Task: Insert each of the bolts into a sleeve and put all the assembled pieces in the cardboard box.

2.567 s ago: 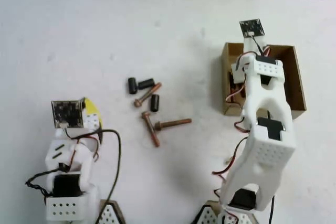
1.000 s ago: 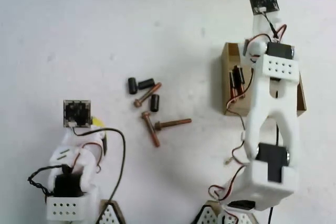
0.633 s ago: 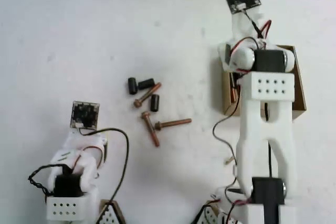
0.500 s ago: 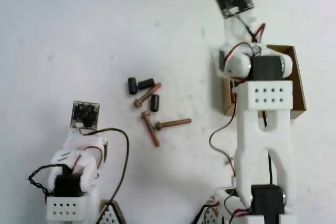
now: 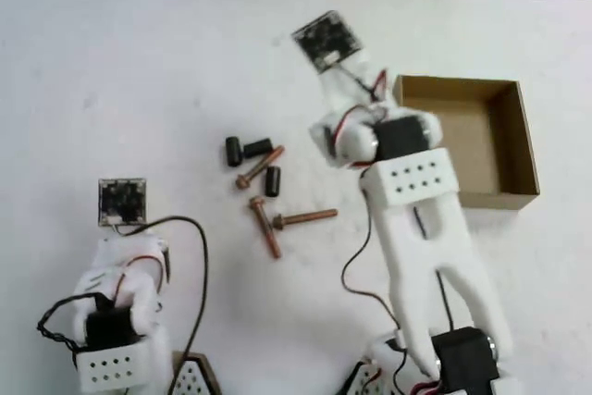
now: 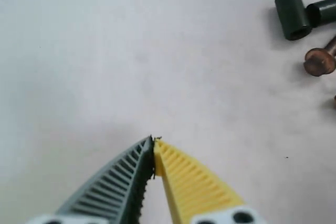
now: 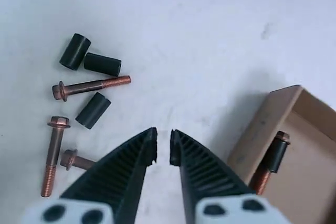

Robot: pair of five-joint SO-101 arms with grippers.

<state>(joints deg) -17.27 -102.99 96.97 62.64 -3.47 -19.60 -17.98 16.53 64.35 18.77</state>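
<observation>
Three copper bolts (image 5: 260, 167) (image 5: 265, 227) (image 5: 305, 218) and three black sleeves (image 5: 233, 151) (image 5: 258, 147) (image 5: 272, 181) lie loose mid-table. The cardboard box (image 5: 462, 88) stands at the right. In the right wrist view the box (image 7: 268, 114) holds one bolt inside a sleeve (image 7: 270, 161). My right gripper (image 7: 163, 141) hangs between the box and the loose sleeves (image 7: 102, 64) and bolts (image 7: 92, 86), slightly open and holding nothing. My left gripper (image 6: 153, 142) is shut and empty over bare table, short of a sleeve (image 6: 293, 6) and a bolt head (image 6: 319, 61).
The right arm (image 5: 407, 182) stretches from the front edge up past the box's left wall. The left arm (image 5: 116, 321) sits folded at the front left. White table lies open at the far left and along the back.
The right arm has swung left from over the box to the space beside the loose parts, uncovering the box. The left arm has shifted slightly.
</observation>
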